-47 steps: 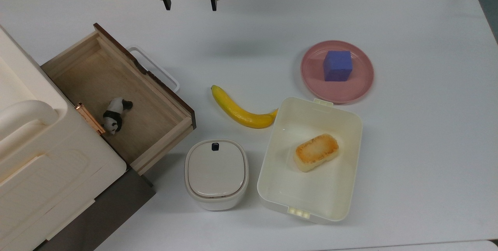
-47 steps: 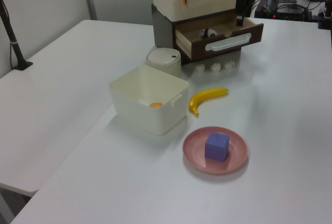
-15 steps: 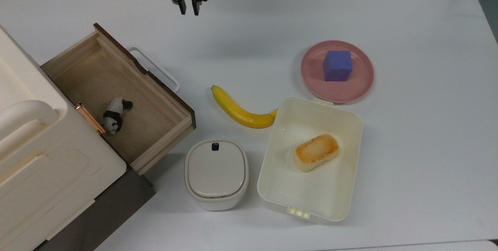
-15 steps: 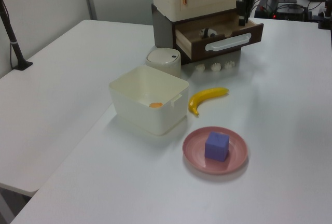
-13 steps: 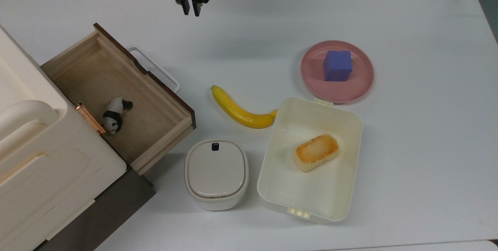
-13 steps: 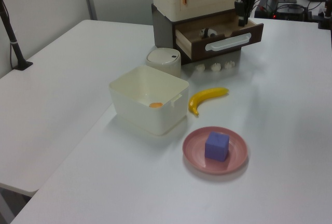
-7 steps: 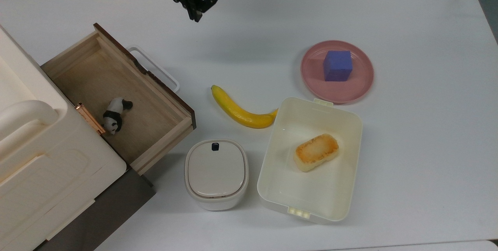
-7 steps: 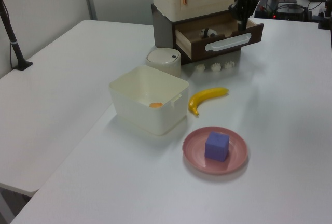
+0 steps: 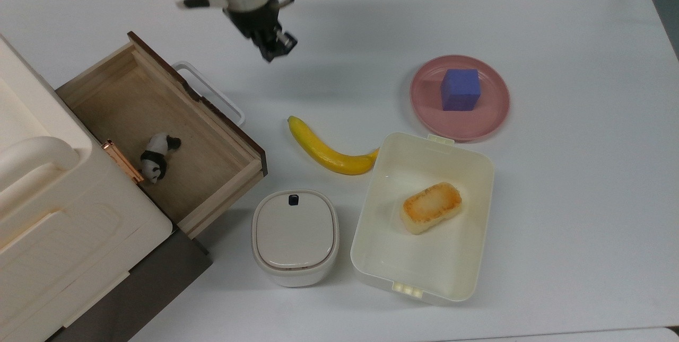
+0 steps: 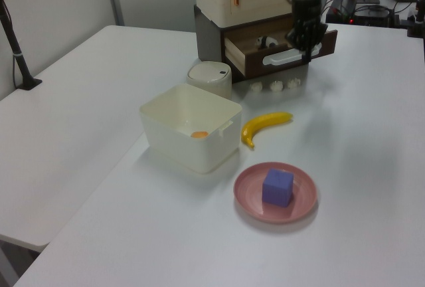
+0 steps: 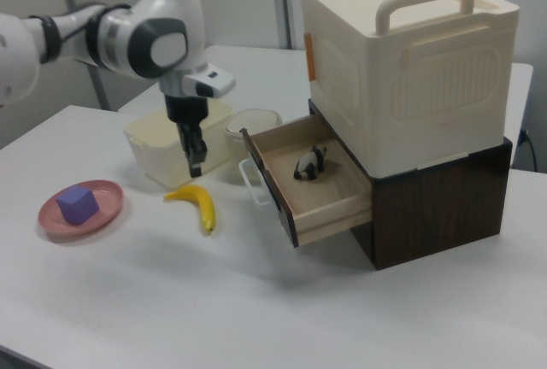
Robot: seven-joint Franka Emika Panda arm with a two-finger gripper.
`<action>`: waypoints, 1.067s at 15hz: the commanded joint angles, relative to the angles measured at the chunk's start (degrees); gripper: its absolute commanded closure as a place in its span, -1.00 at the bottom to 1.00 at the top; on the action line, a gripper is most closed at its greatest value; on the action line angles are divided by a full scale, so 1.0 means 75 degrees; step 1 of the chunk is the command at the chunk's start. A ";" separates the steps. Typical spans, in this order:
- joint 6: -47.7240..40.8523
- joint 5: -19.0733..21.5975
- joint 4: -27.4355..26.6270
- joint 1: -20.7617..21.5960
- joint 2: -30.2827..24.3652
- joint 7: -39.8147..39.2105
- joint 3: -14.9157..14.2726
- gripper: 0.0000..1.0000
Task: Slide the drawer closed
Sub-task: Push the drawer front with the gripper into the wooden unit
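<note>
**Tool descends toward the open drawer's front**

Since the earlier frames, the tool [image 9: 273, 47] has come down from the bench's far edge and turned, its fingers now pressed together and holding nothing. It hangs over bare bench [image 9: 557, 199], just beyond the white loop handle [image 9: 209, 93]. The drawer [image 9: 159, 135] stands pulled well out of the dark brown cabinet [image 11: 436, 207] at the bench's corner, on the top view's left, with a small toy panda [image 9: 156, 157] lying inside. From the tool, the drawer's dark front panel [image 10: 282, 61] lies toward the top view's lower left, its long axis running diagonally. Closing likely calls for a push square against that panel, toward the cabinet.
</note>
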 commanded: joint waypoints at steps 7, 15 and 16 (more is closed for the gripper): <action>0.2429 -0.0609 0.0200 -0.0818 0.0845 0.0197 -0.0068 0.97; 0.3071 -0.1534 0.1385 -0.1159 0.1876 0.0185 -0.0115 0.97; 0.3411 -0.1570 0.1373 -0.1205 0.1923 0.0196 -0.0126 0.97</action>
